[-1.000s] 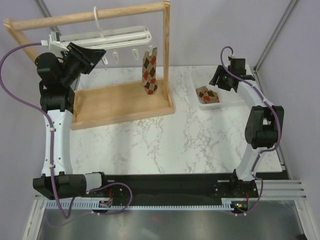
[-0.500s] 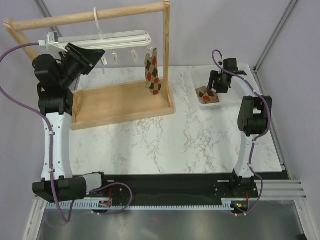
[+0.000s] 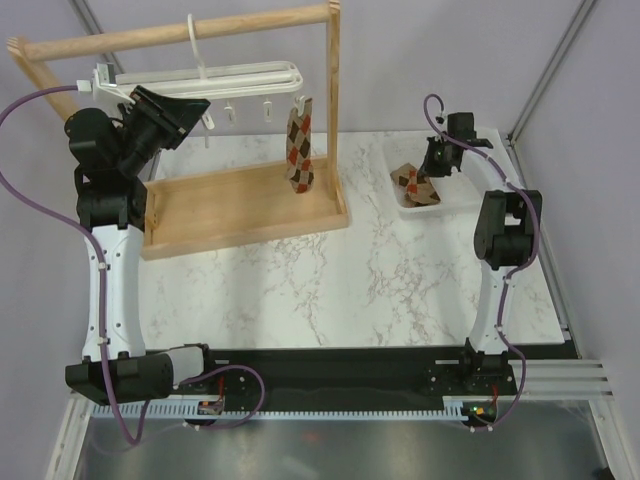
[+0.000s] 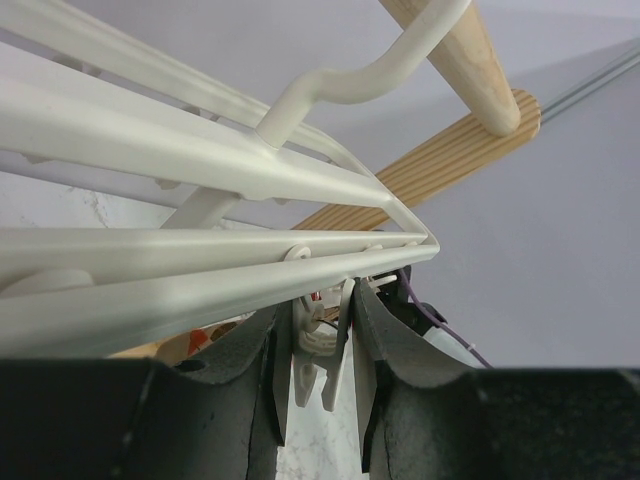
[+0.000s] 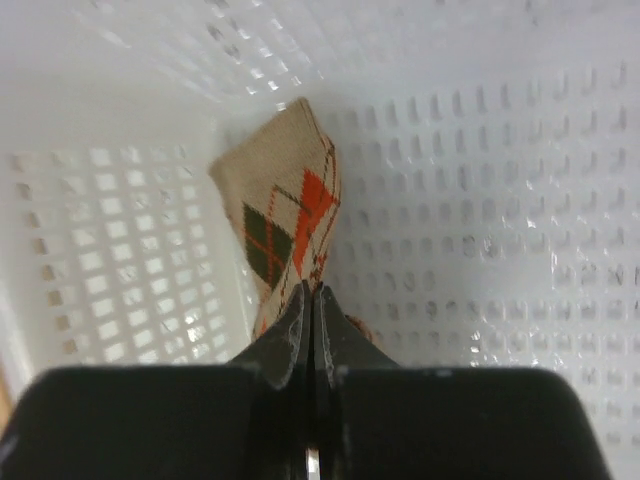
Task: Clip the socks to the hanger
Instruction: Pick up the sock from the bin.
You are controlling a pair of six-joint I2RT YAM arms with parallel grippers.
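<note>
The right gripper (image 5: 310,300) has been lowered into the white perforated basket (image 5: 500,150) within the last second, and its jaws, open a moment ago, are now clenched on the second sock (image 5: 290,215). In the right wrist view the tan argyle fabric is pinched at one end between the closed fingertips, with the rest lying against the basket wall. In the top view this sock (image 3: 415,183) is seen bunched up where it lay flat before.

The first sock (image 3: 299,145) is already clipped to the hanger (image 3: 220,75), which is hooked over the wooden rack (image 3: 240,205).

The left gripper (image 4: 320,330) is held under the hanger frame, part-closed on a dangling clip (image 4: 318,350), unchanged over the interval.

The pick is not yet complete. A lift and transfer to the held clip are required next; grip security should be confirmed, as only an edge is caught.
</note>
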